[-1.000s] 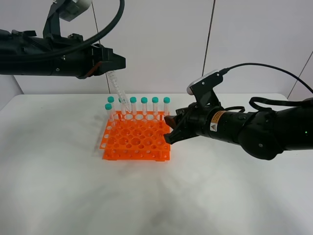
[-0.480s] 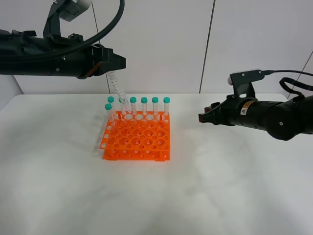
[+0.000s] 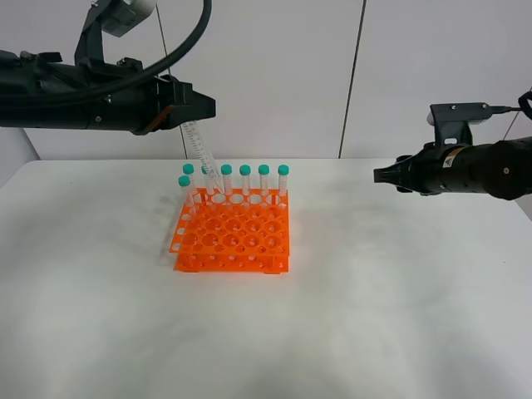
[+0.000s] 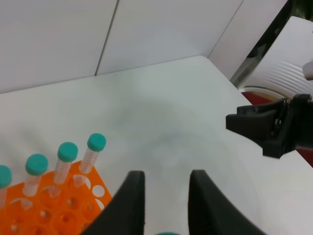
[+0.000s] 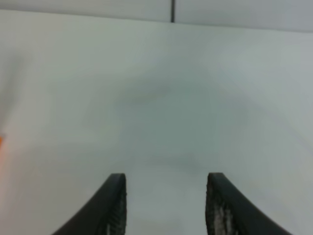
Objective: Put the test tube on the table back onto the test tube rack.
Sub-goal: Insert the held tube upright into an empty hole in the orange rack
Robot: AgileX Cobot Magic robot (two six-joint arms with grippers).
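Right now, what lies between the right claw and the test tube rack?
Nothing: only bare white table separates the right claw from the test tube rack, as the exterior high view shows.

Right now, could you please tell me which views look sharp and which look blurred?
Exterior high: sharp, evenly lit, only faint shadows around the rack. Left wrist: capped tubes fairly clear, near fingers soft. Right wrist: hazy overall, fingers blurred.

The left pincer (image 3: 199,106) grips the test tube (image 3: 201,151) at a tilt, its tip down by the back row of the orange test tube rack (image 3: 233,243). The right pincer (image 3: 380,176) hangs above the white table (image 3: 374,299), well apart.
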